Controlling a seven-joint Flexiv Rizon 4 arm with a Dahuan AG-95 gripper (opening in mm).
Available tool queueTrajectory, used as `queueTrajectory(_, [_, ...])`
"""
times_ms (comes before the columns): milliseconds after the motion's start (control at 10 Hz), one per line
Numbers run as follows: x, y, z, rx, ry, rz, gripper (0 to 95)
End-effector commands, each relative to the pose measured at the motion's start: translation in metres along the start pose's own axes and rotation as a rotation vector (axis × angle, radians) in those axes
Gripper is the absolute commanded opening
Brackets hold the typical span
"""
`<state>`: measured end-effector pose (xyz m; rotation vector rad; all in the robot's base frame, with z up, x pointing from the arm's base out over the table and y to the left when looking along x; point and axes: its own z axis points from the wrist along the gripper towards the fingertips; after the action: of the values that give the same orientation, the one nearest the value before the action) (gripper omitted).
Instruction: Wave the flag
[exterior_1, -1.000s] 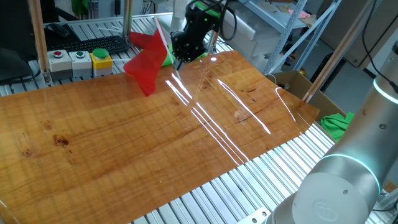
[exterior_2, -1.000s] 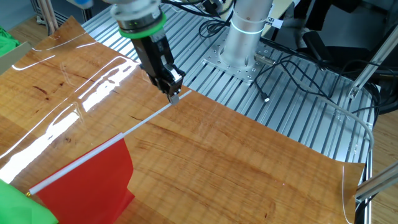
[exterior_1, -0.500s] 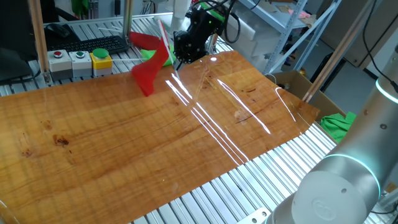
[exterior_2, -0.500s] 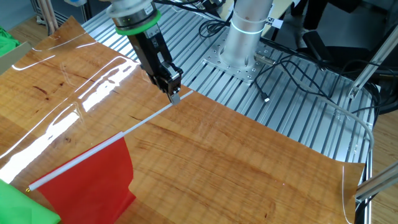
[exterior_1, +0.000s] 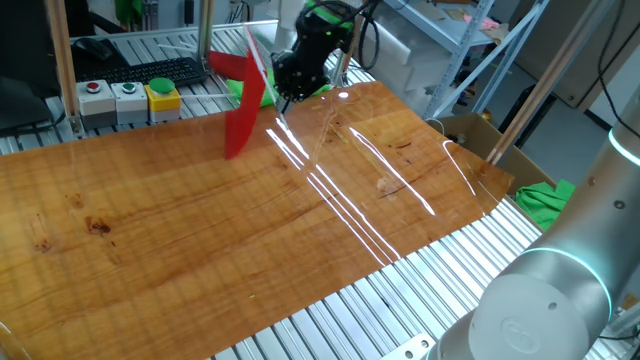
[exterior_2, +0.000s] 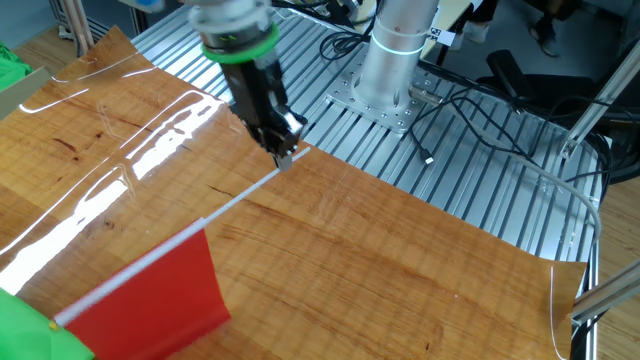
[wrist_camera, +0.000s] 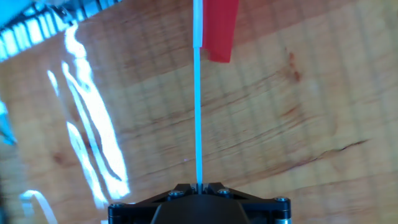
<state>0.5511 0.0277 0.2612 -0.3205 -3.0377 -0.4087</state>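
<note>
- One fixed view: the gripper (exterior_1: 283, 93) is at the far edge of the wooden table (exterior_1: 200, 230), just left of the view's centre, its fingers clamped on the lower end of the flag (exterior_1: 243, 105). The white stick slants up and to the left from the fingers, and the red cloth hangs from it, clear of the tabletop.
- Same view: a green cloth (exterior_1: 262, 92) shows just behind the flag at the far edge. Three button boxes, one with a red cap and two with green caps, stand at the far left, and a keyboard (exterior_1: 150, 72) lies beyond them. A second patch of green fabric (exterior_1: 545, 198) lies off the right side of the table.
- The other fixed view: the gripper (exterior_2: 285, 157) is near the table's far edge, closed on the stick end of the flag (exterior_2: 150, 292). The stick runs from the fingers down to the near left, where the red cloth spreads. Green fabric (exterior_2: 30, 333) fills the near left corner, just beside the stick's tip. The arm's base (exterior_2: 395, 55) stands on the slatted metal bench (exterior_2: 470, 190) beyond the table, with cables (exterior_2: 480, 100) trailing to its right.
- Hand view: the gripper (wrist_camera: 199, 186) sits at the bottom centre, fingers pinched on the white stick. The flag (wrist_camera: 198, 99) runs straight up the frame, its red cloth at the top, right of the stick, above the wood grain.
</note>
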Motion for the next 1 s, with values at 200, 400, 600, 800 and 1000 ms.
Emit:
queueTrajectory(200, [0.015,0.037,0.017,0.207,-0.019,-0.112,0.0])
queueTrajectory(400, [0.012,0.042,0.024,0.218,-0.016,-0.108,0.0])
queueTrajectory(600, [0.012,0.042,0.023,0.257,-0.022,-0.117,0.0])
queueTrajectory(800, [0.007,0.033,0.019,0.254,-0.019,-0.121,0.0])
queueTrajectory(1000, [-0.008,0.007,0.010,0.256,-0.019,-0.156,0.0])
